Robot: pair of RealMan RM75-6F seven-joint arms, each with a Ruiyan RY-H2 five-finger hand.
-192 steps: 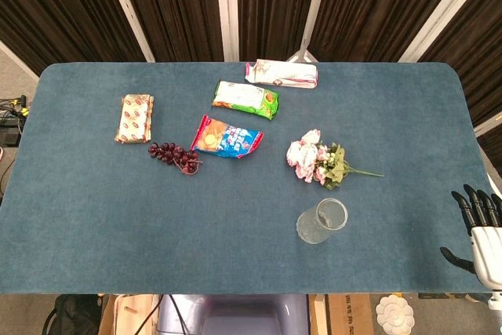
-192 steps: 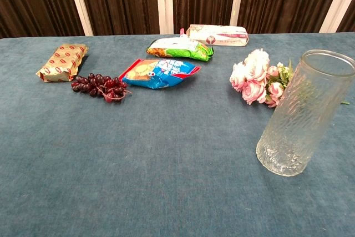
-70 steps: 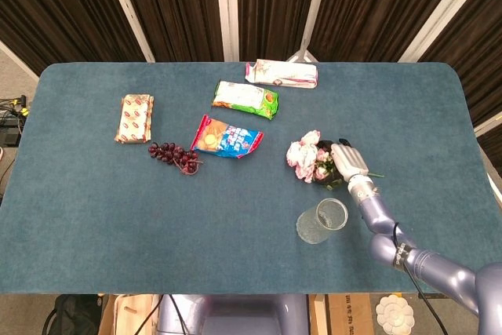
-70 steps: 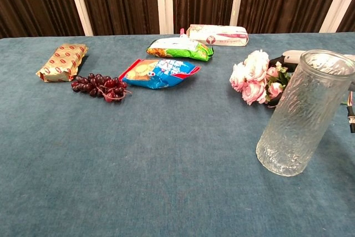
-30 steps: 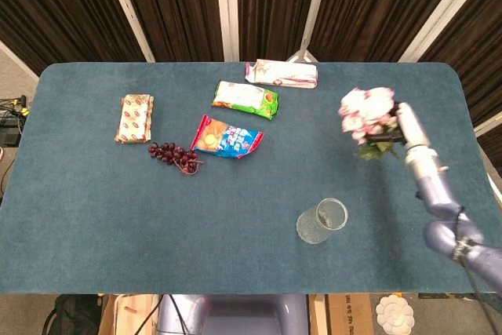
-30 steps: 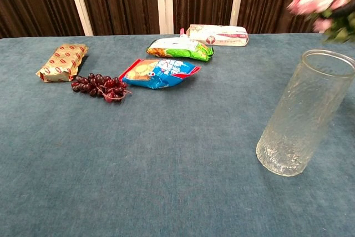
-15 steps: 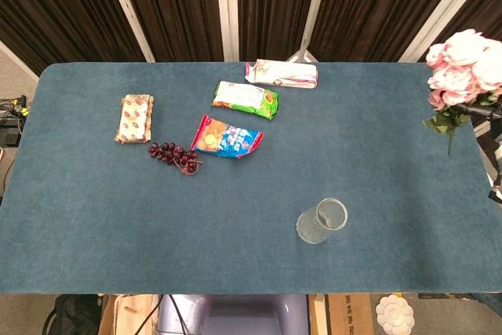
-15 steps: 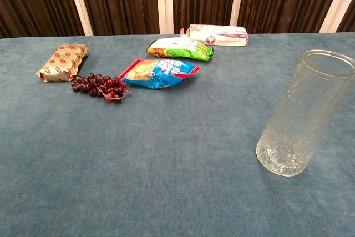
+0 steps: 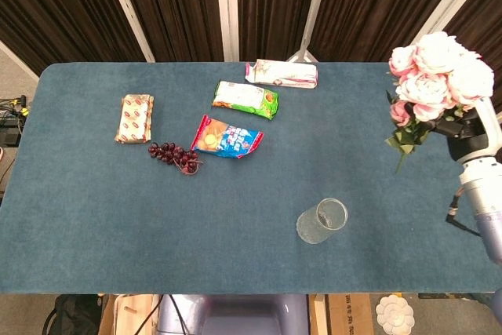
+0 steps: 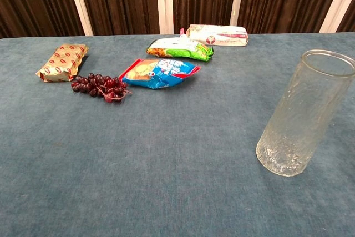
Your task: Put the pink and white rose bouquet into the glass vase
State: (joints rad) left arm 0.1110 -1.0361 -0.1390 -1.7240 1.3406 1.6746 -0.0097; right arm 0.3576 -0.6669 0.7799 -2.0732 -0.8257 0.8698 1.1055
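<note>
While your right hand (image 9: 464,129) held the pink and white rose bouquet (image 9: 433,72) raised at the far right of the table (image 9: 94,194), its fingers were wrapped around the stems just under the blooms, with leaves and a stem tip hanging down to the left of the grip. Your left hand did not show in either view. You had the glass vase (image 10: 301,118) standing upright and empty near the front edge, well apart from the bouquet and down to its left in the head view; the chest view showed the vase but no flowers. I judge you were in the carry step, the pick-up done and the insertion not yet begun. Your next move called for bringing the bouquet over the vase mouth, turning the stems to point downward, and lowering them inside before letting go. Grapes (image 9: 175,155) and snack packets (image 9: 227,137) lay further left, clear of that path
</note>
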